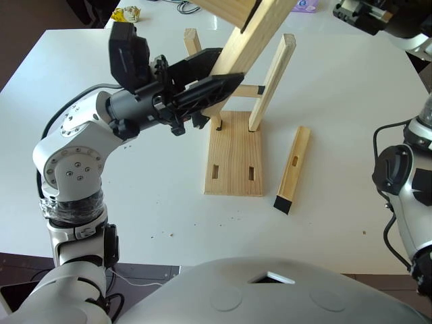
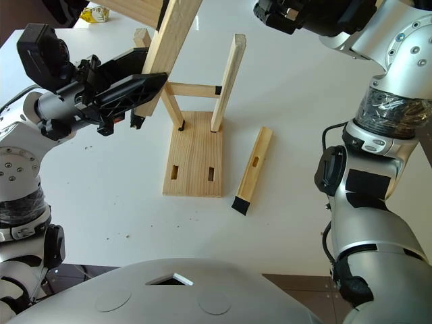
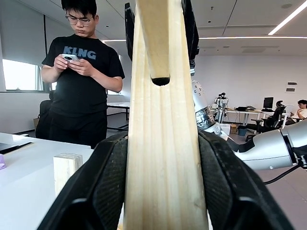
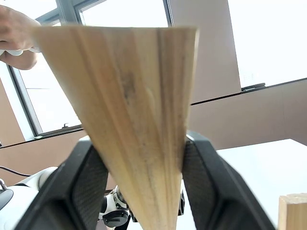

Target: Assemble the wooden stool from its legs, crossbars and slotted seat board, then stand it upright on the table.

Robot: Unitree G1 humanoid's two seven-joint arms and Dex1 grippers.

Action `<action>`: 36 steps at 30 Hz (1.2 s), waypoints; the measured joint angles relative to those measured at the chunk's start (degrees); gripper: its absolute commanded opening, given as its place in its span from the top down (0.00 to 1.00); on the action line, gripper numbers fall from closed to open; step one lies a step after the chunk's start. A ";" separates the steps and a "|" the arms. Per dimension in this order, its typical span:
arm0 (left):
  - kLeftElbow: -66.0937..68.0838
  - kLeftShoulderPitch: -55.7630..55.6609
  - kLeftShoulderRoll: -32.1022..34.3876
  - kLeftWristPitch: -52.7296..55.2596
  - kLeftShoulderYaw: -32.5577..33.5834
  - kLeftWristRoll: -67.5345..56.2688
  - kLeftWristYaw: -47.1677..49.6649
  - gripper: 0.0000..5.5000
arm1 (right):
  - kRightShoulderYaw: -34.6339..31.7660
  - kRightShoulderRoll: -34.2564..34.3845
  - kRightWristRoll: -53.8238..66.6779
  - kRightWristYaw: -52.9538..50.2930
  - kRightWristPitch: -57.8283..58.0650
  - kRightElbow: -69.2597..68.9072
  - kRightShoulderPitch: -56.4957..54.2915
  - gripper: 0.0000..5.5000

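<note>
Tilted leg (image 1: 260, 30), pinched by left tool (image 1: 228, 69) and right tool (image 4: 144, 167), hangs over seat board (image 1: 233, 158).

No lettering, numbers or labels to be read on the seat board (image 1: 234, 155), on the loose leg (image 1: 294, 167) lying beside it, or anywhere on the bench (image 1: 135, 216). Dark marks on a crumpled yellow wrapper (image 1: 126, 13) at the bench's far left corner, too small to make out as words.
</note>
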 measured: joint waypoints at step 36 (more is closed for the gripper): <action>3.76 -0.85 2.09 1.19 -0.01 -0.11 -3.11 0.48 | 0.84 -1.14 1.30 -3.31 -1.64 -4.86 4.26 0.62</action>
